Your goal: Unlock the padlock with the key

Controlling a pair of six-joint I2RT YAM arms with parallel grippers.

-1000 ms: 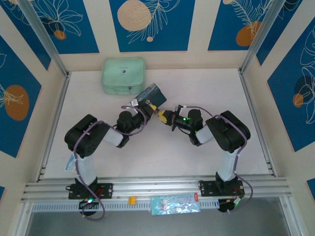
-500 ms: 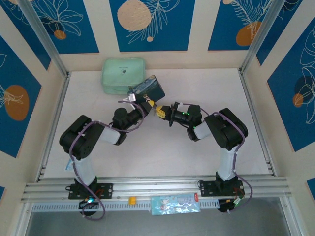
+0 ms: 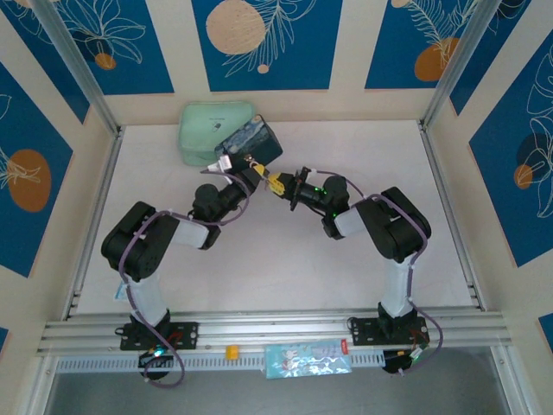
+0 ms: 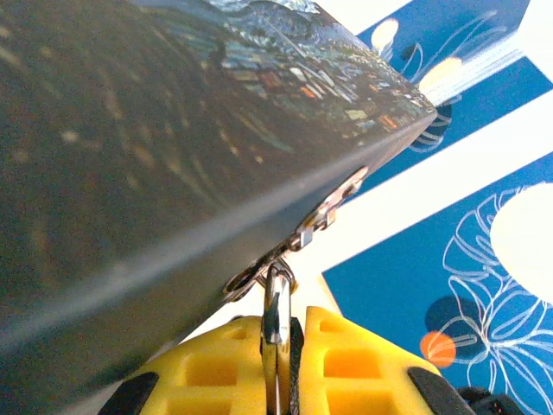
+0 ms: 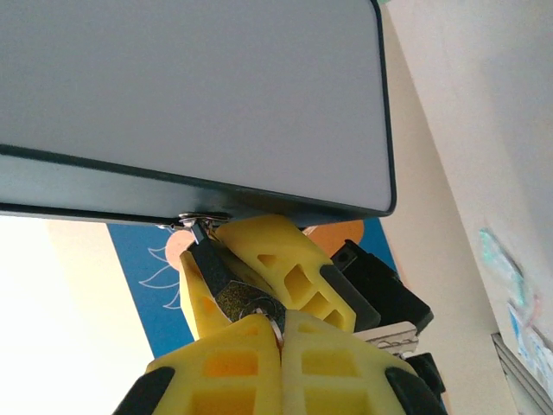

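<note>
Both end effectors and the tin box have shifted toward the far left over the last second, and the box now overlaps the mint-green pouch more than before. Left end effector (image 4: 281, 350) is clenched on the padlock (image 4: 276, 304): yellow fingers (image 4: 216, 367) press in on either side of the silvery shackle, which runs up through the hasp (image 4: 328, 212) on the edge of the tin box (image 4: 130, 130). Right wrist view: same padlock (image 5: 229, 290), dark body pinched between the left arm's yellow fingers (image 5: 285, 259), thin shackle hooked into the hasp under the box's pale grey face. Right end effector (image 5: 278, 341) is clenched, fingertips together just below the padlock body. They grip a bit of silvery metal, the key (image 5: 266, 313), which touches the padlock's bottom end; cannot tell if it is in the keyhole. Top view: left end effector (image 3: 257, 172) and right end effector (image 3: 276, 182) meet tip to tip at the near right corner of the tin box (image 3: 252, 143); padlock too small to make out there. Box is tilted and raised off the worktop (image 3: 285, 259), its far left part over the pouch (image 3: 203, 130). Left arm reaches in from the near left, right arm from the near right.
</note>
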